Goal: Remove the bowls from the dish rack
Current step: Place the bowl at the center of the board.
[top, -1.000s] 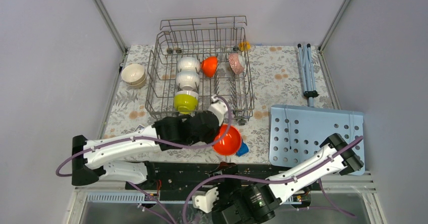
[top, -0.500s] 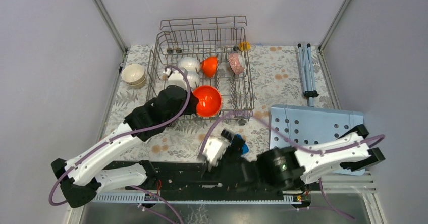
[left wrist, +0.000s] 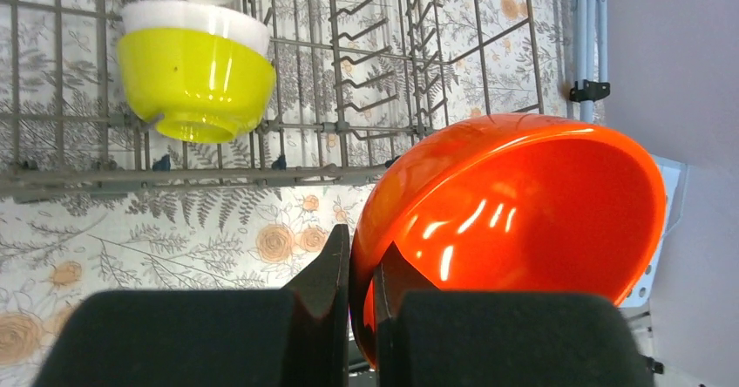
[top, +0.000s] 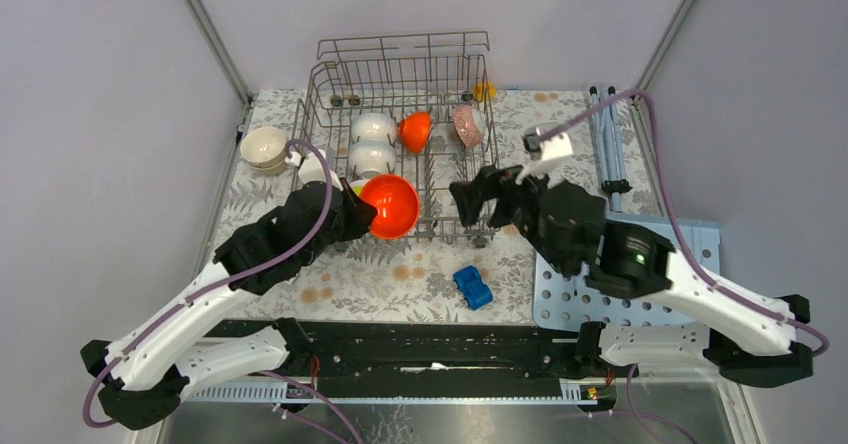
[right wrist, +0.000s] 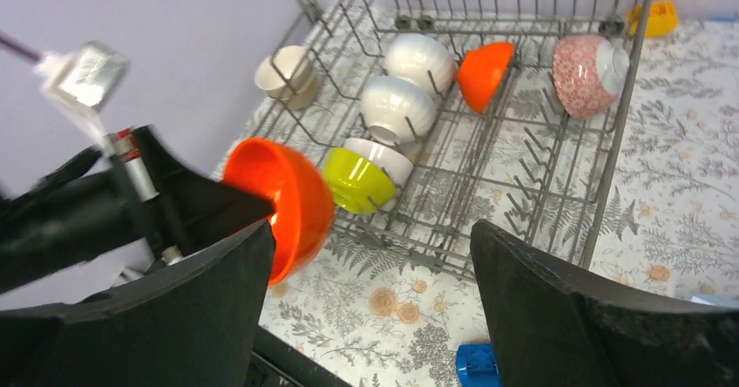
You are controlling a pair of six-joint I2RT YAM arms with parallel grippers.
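Bowls in rack: two white bowls [top: 372,127] sit one behind the other in the left rows of the dish rack [top: 404,62]. A small orange bowl [top: 416,131] is just right of them and a pink patterned bowl [top: 467,124] is by the right wall. A yellow-green bowl [left wrist: 193,78] lies on its side at the near left.
Bowl in hand: a large orange bowl [top: 390,206] is tipped on edge in the air over the middle of the rack's near edge, just beside the yellow-green bowl.
Left gripper [left wrist: 362,269]: clenched on the large orange bowl's rim, one finger inside and one outside.
Right gripper [right wrist: 370,239]: jaws spread wide with nothing between them, hovering off the rack's near right side.
Bowls off rack: cream bowls [top: 265,148] are stacked on the flowered tablecloth [top: 560,164], left of the rack.
Other things: a blue toy car [top: 473,287] lies on the cloth in front of the rack. A light-blue perforated board [top: 565,299] lies at the near right, partly under the right arm.
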